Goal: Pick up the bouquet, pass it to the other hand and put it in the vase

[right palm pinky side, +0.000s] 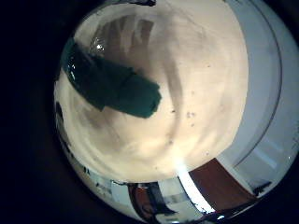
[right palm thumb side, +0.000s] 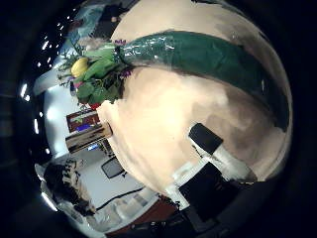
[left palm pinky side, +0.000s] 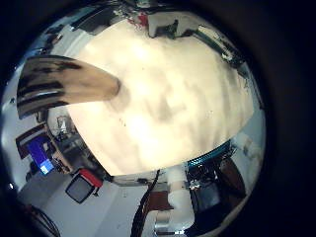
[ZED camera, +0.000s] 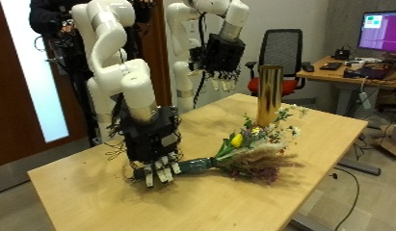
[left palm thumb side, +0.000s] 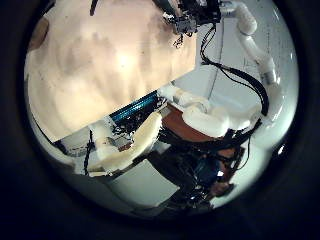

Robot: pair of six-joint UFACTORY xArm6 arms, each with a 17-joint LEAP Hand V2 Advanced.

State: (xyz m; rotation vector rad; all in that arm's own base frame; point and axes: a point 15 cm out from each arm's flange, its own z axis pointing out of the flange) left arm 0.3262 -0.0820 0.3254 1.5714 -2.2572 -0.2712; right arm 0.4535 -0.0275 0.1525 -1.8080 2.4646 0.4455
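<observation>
Right hand [ZED camera: 155, 159]: low over the pale wooden tabletop [ZED camera: 82, 183], fingers hanging relaxed, gripping nothing.
Bouquet of yellow and white flowers in a dark green wrap [ZED camera: 243, 154]: flat on the tabletop, stem end just beside the right hand's fingertips.
Tall gold cylinder vase [ZED camera: 268, 94]: upright behind the blooms.
Left hand [ZED camera: 225, 60]: raised near the vase, fingers loose and empty.

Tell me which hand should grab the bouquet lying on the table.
The right hand. It hangs low over the table, fingers beside the bouquet at its wrapped stem end. The left hand is raised farther back, near the vase, better placed to receive it.
</observation>
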